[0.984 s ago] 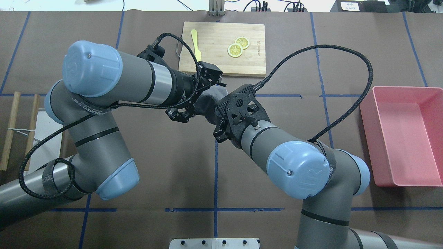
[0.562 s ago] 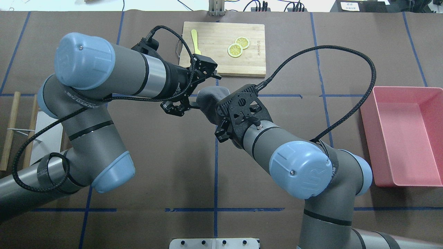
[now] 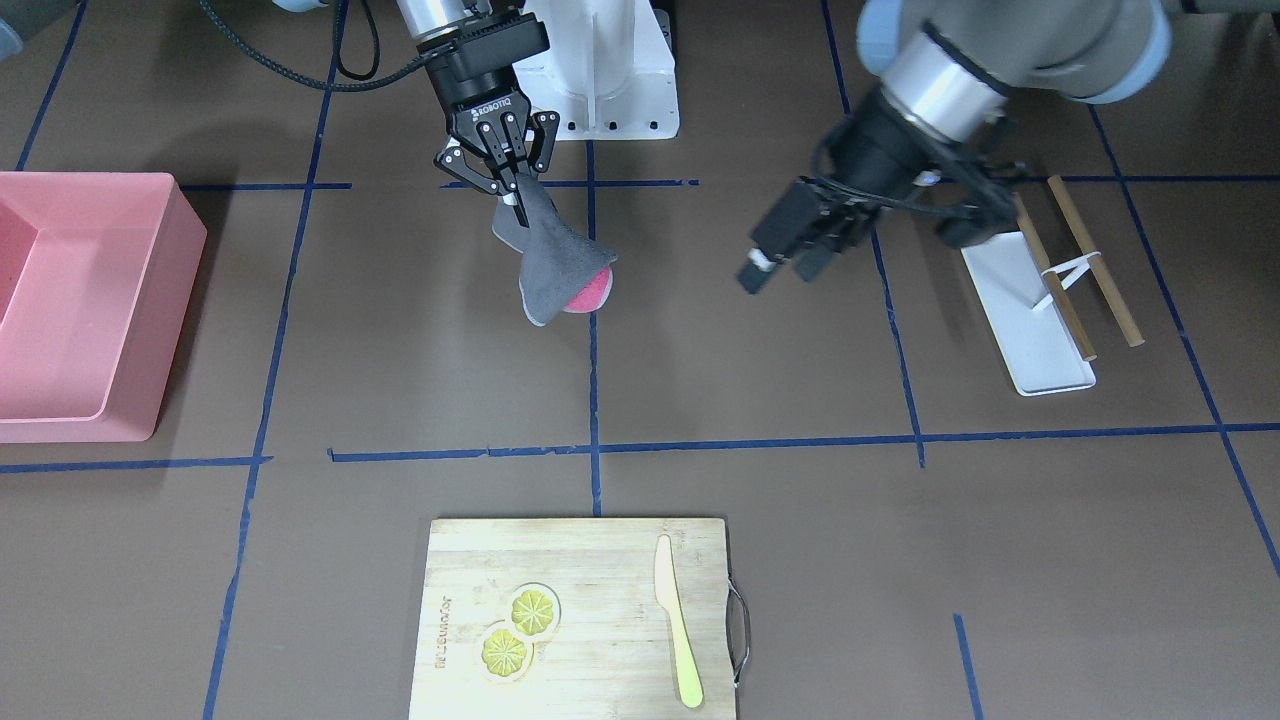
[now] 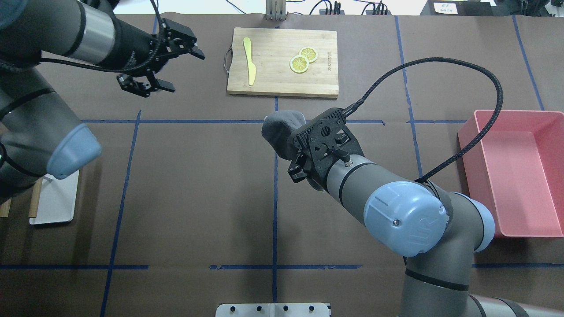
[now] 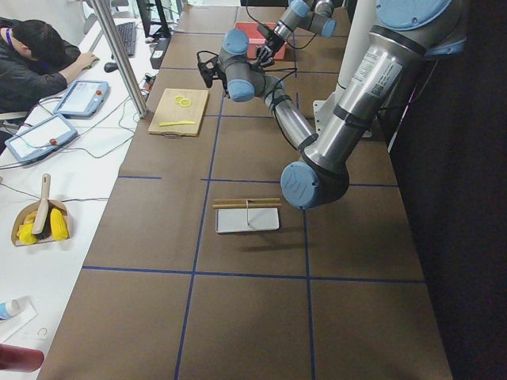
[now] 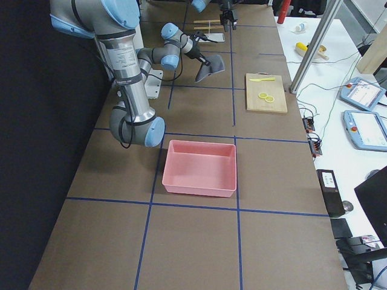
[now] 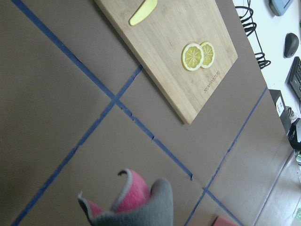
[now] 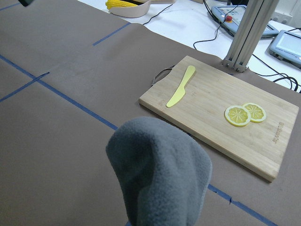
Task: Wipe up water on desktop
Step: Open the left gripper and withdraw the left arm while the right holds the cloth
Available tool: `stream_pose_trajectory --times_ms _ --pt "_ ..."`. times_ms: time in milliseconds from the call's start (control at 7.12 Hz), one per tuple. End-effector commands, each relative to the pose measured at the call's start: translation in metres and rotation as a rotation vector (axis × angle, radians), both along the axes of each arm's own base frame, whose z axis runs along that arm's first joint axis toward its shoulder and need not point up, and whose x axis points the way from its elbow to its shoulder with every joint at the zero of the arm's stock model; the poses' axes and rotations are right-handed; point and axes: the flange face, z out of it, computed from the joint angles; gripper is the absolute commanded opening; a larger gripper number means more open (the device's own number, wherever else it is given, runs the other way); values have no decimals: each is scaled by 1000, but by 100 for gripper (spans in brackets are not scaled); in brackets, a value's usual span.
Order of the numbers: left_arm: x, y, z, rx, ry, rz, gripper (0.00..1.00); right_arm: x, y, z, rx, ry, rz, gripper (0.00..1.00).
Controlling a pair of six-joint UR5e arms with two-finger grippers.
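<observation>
- In the overhead view the right gripper [image 3: 516,194] is hidden under its own wrist mount; only the far end of the cloth [image 4: 282,127] sticks out
- Both wrist views cut the cloth off at the bottom edge, with the fingers out of frame
- Whether the desktop [image 4: 198,185] below the cloth is wet cannot be told
- The pink bin [image 3: 140,300] is cut by the front view's left edge and the overhead view's right edge
- The cutting board [image 3: 600,590] runs off the front view's bottom edge
- The left arm [image 4: 35,119] covers much of the white tray [image 4: 55,204] overhead
- A person [image 5: 36,67] is cut by the left side view's edge
</observation>
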Motion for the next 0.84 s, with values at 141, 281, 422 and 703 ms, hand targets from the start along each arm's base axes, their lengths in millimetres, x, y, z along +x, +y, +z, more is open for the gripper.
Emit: stream_pose_trajectory --times_ms 141,281,422,703 --pt "-117 -24 56 190 -310 96 100 8 -5 6 -43 117 15 0" --pt "-139 -13 72 237 -406 157 100 12 -6 13 -74 204 17 0" --pt "-159 -12 85 236 -447 174 100 14 -13 25 -116 272 3 0" --pt "-192 5 134 265 -530 246 100 36 -38 48 -310 339 -117 0"
